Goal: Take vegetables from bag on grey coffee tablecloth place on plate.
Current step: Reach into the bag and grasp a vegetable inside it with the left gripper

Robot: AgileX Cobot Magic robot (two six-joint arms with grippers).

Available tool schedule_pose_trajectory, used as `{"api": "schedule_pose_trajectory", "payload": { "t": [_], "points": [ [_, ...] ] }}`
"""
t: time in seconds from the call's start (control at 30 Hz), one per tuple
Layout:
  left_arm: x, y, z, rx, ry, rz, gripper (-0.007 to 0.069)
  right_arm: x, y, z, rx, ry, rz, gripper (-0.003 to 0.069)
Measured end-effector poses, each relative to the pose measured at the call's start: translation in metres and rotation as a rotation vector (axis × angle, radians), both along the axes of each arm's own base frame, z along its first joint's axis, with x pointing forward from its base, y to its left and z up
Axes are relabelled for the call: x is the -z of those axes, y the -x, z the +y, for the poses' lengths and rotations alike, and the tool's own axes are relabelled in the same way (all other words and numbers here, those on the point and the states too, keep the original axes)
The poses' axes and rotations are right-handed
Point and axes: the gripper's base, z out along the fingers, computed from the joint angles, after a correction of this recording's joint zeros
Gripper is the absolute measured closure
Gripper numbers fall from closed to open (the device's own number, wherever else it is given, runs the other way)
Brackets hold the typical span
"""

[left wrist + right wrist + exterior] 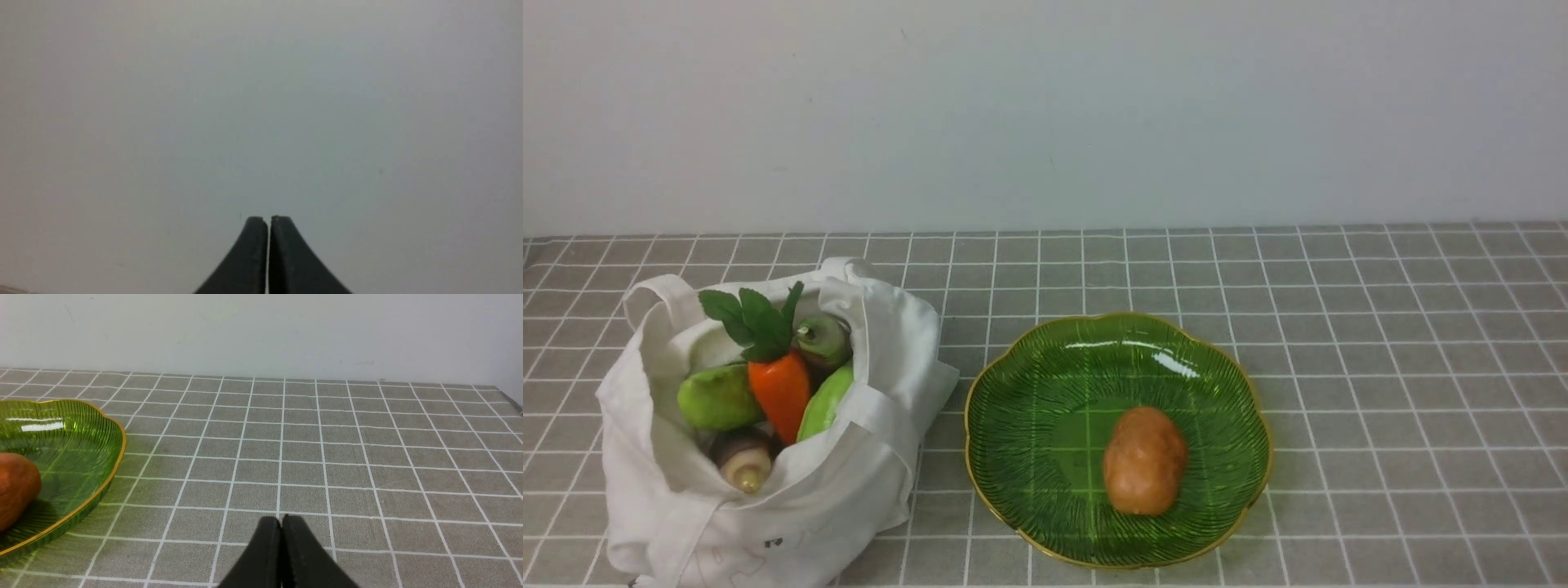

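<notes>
The white cloth bag (849, 482) stands open at the front left of the grey grid tablecloth (1380, 327). In it lie an orange carrot (782, 392) with green leaves, light-green pieces (717, 398), and a purplish-cream root (743, 464). The green glass plate (1029, 408) sits at the centre and holds a brown potato (1144, 460). No arm shows in the front view. My left gripper (269, 219) is shut and empty, facing a blank wall. My right gripper (281, 518) is shut and empty, low over the cloth to the right of the plate (81, 437).
A plain pale wall (1045, 106) runs behind the table. The cloth's right edge (510, 398) shows in the right wrist view.
</notes>
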Motion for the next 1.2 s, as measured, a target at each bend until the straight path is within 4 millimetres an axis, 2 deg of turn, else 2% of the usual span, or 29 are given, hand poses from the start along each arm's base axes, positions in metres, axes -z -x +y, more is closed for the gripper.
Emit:
{"api": "schedule_pose_trajectory", "payload": {
  "t": [0.03, 0.07, 0.13, 0.17, 0.23, 0.33, 0.37, 0.6, 0.7, 0.77, 0.8, 1.0, 1.1, 1.2],
  "points": [
    [0.001, 0.000, -0.001, 0.007, -0.005, 0.010, 0.0629, 0.000, 0.000, 0.000, 0.000, 0.000, 0.000, 0.0673],
    [-0.008, -0.013, -0.006, 0.051, -0.092, 0.105, 0.0629, 0.000, 0.000, 0.000, 0.000, 0.000, 0.000, 0.0673],
    [-0.012, -0.036, -0.014, 0.139, -0.206, 0.282, 0.0629, 0.000, 0.000, 0.000, 0.000, 0.000, 0.000, 0.0673],
    [-0.012, -0.039, -0.015, 0.148, -0.213, 0.299, 0.0629, 0.000, 0.000, 0.000, 0.000, 0.000, 0.000, 0.0673],
    [-0.006, -0.073, -0.023, 0.274, -0.314, 0.551, 0.0629, 0.000, 0.000, 0.000, 0.000, 0.000, 0.000, 0.0673],
    [-0.002, -0.094, -0.026, 0.332, -0.344, 0.675, 0.0629, 0.000, 0.000, 0.000, 0.000, 0.000, 0.000, 0.0673],
    [0.000, -0.109, -0.028, 0.370, -0.361, 0.746, 0.0629, 0.000, 0.000, 0.000, 0.000, 0.000, 0.000, 0.0673],
    [0.002, -0.156, -0.033, 0.510, -0.492, 0.875, 0.0600, 0.000, 0.000, 0.000, 0.000, 0.000, 0.000, 0.0673],
    [0.003, -0.167, -0.033, 0.528, -0.512, 0.891, 0.0543, 0.000, 0.000, 0.000, 0.000, 0.000, 0.000, 0.0673],
    [0.006, -0.174, -0.033, 0.541, -0.531, 0.902, 0.0462, 0.000, 0.000, 0.000, 0.000, 0.000, 0.000, 0.0673],
    [0.006, -0.175, -0.033, 0.543, -0.532, 0.903, 0.0446, 0.000, 0.000, 0.000, 0.000, 0.000, 0.000, 0.0673],
    [0.019, -0.190, -0.033, 0.552, -0.562, 0.922, 0.0199, 0.000, 0.000, 0.000, 0.000, 0.000, 0.000, 0.0673],
    [0.023, -0.197, -0.033, 0.551, -0.555, 0.911, 0.0140, 0.000, 0.000, 0.000, 0.000, 0.000, 0.000, 0.0673],
    [0.028, -0.205, -0.036, 0.569, -0.543, 0.898, 0.0124, 0.000, 0.000, 0.000, 0.000, 0.000, 0.000, 0.0673]
  ]
}}
